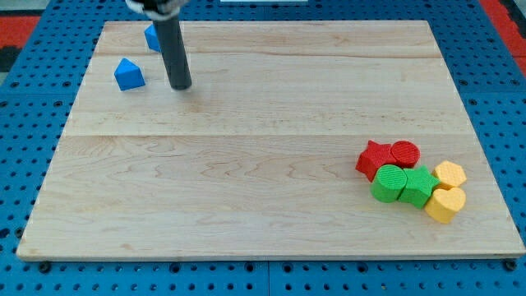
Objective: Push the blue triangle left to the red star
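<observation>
A blue triangle block (129,75) lies near the board's upper left. A second blue block (152,37) sits above it at the view's top, partly hidden behind the rod, so its shape is unclear. My tip (181,85) rests on the board just right of the blue triangle, a small gap apart. The red star (375,159) lies far off at the lower right, touching a red round block (405,153).
Beside the red star are a green round block (389,183), a green block (420,186), and two yellow blocks (450,174) (445,204), all clustered. The wooden board (246,164) sits on a blue pegboard.
</observation>
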